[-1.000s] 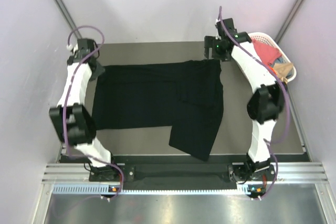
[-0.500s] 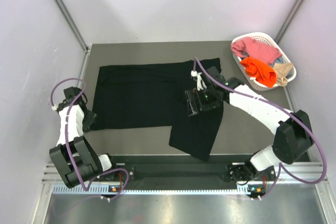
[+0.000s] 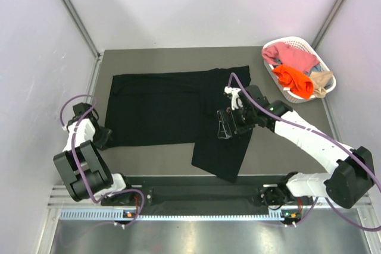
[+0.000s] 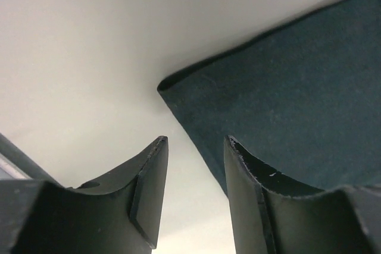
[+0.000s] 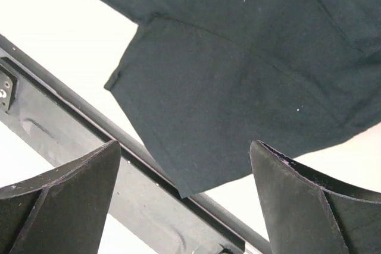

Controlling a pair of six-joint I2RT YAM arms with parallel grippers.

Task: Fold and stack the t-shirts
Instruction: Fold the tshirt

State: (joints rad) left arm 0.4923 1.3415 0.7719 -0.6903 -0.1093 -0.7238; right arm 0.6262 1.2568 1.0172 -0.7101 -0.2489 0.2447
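White arm links [image 3: 309, 138], black joints [image 3: 351, 176], purple cables [image 3: 67, 103], black end effector fingers [image 4: 149, 188]

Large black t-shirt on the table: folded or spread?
Spread. The large black t-shirt lies flat across the grey table, one part reaching toward the near edge.

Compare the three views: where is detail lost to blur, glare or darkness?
Top view: sharp and evenly lit, though the black t-shirt is a near-featureless mass. Left wrist view: fingers soft, table washed out pale. Right wrist view: table overexposed white, shirt seams clear.

Black t-shirt [image 3: 166, 108] flat; 3 coloured t-shirts [image 3: 292, 79] crumpled together
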